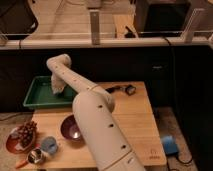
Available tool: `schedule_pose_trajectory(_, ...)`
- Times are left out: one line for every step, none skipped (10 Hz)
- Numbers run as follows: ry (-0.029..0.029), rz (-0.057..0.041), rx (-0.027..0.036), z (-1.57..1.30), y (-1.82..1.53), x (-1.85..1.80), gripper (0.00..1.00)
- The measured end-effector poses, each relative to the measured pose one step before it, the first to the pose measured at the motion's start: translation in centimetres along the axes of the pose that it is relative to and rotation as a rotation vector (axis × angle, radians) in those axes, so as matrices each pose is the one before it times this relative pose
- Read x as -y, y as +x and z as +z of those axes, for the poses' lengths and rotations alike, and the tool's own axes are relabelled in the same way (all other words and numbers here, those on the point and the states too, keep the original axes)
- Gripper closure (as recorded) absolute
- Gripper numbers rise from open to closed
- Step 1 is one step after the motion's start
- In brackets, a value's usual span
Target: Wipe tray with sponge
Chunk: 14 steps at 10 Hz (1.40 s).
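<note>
Small mark at the lower-right corner of the wooden bench (135,117), too small to read. Green plastic tray (36,94), shallow with a raised rim, sits centre-left of frame at the bench's back-left edge. Gripper (57,89) is down in the tray's right half; wide or narrow, cannot tell. White perforated arm (95,115) crosses mid-bench, overlapping the round purple bowl (70,129). Lower left: red plate (11,142) with a dark clustered heap, blue cup (49,145), metal cup (35,156).

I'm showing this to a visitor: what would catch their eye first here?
The big white arm fills the middle, reaching over the wooden table, its gripper down at the right end of the green tray at the back left. Next comes the purple bowl just left of the arm, nearer the front.
</note>
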Motion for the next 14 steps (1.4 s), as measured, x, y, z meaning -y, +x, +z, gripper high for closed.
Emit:
schedule_pose_trajectory(-0.00704, -0.01775, 0.00258, 0.130, -0.127, 0.435, 1.00)
schedule_pose_trajectory(-0.00369, -0.03077, 0.00582, -0.007, -0.364, 0.597, 1.00)
schedule_pose_trajectory(-0.00011, -0.02143, 0.01545, 0.142, -0.933, 0.489, 1.00)
schedule_pose_trajectory(0.00198, -0.01434, 0.01299, -0.012, -1.075, 0.028, 1.00)
schedule_pose_trajectory(0.00221, -0.01145, 0.01369, -0.140, -1.606, -0.415, 1.00)
schedule_pose_trajectory(0.00481, -0.00764, 0.00794, -0.297, -1.278, -0.518, 1.00)
schedule_pose_trajectory(0.00410, -0.01323, 0.01173, -0.036, -1.496, -0.251, 1.00)
schedule_pose_trajectory(0.00528, -0.00932, 0.00347, -0.210, -1.249, -0.242, 1.00)
schedule_pose_trajectory(-0.00047, 0.01449, -0.00083, -0.239, -0.317, -1.025, 1.00)
schedule_pose_trajectory(-0.00306, 0.01636, 0.00028, -0.147, 0.164, -0.982, 1.00)
schedule_pose_trajectory(-0.00528, 0.02264, -0.00114, -0.291, 0.532, -1.214, 1.00)
schedule_pose_trajectory(-0.01375, 0.03778, -0.00280, -0.371, 0.940, -2.041, 1.00)
schedule_pose_trajectory(-0.01521, 0.03550, -0.00493, -0.382, 0.960, -1.861, 1.00)
schedule_pose_trajectory(-0.01410, 0.02976, -0.00462, -0.235, 0.822, -1.446, 1.00)
